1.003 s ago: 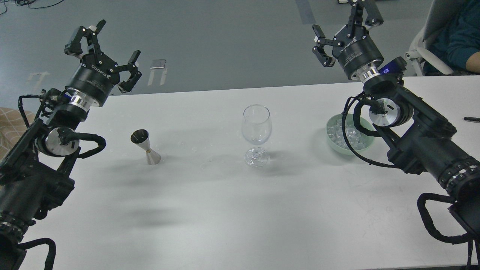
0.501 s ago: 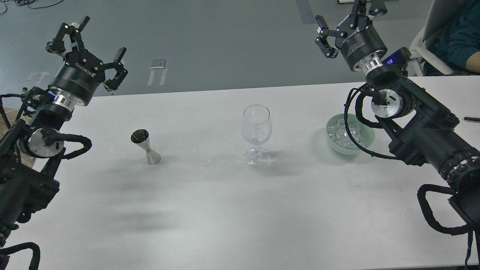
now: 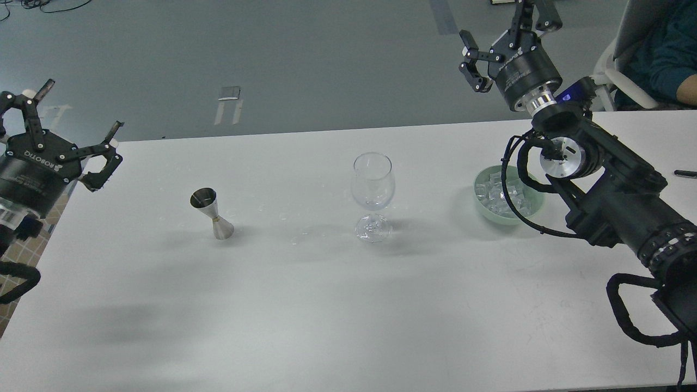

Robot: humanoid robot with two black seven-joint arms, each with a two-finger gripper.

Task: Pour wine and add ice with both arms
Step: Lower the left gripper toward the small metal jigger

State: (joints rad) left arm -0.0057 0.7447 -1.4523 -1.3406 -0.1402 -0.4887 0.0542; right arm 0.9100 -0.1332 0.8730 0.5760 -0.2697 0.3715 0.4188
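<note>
The ice (image 3: 498, 194) sits heaped in a green bowl (image 3: 536, 204) right of the wine glass (image 3: 372, 182); a measuring cup (image 3: 211, 212) stands left. Both the left pincer (image 3: 68, 136) and right pincer (image 3: 503, 30) hang spread wide, holding nothing. A careless reach could topple the tall-stemmed glass on the counter (image 3: 326, 305).

Table (image 3: 326, 326): matt white, smooth. Jigger (image 3: 211, 213) near left edge: polished metal. Stemmed glass (image 3: 372, 190), centre: clear, glossy. Bowl (image 3: 536, 207) near right edge: pale green, satin; ice (image 3: 493, 191) glassy. Arms (image 3: 615, 201): matt black, brushed silver joint caps.
</note>
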